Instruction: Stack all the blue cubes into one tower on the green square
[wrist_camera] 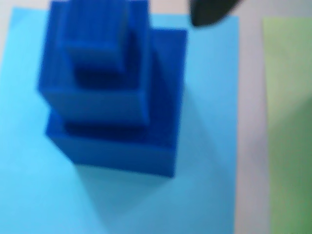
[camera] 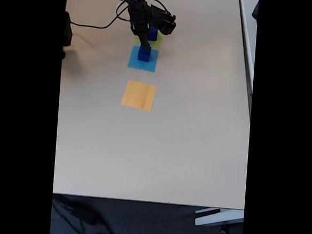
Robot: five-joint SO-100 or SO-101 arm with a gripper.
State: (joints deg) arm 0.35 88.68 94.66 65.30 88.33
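wrist view: blue cubes (wrist_camera: 112,87) stacked on the light-blue square (wrist_camera: 204,122); fingers' state unclear.

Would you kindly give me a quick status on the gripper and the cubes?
Gripper over the stack, jaw state unclear. Blue cubes stacked three high on the light-blue square, not the green square. Nothing blocking.

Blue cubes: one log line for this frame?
stack: three blue cubes on light-blue square | green square: alongside, apart | tool: over stack, open or shut unclear
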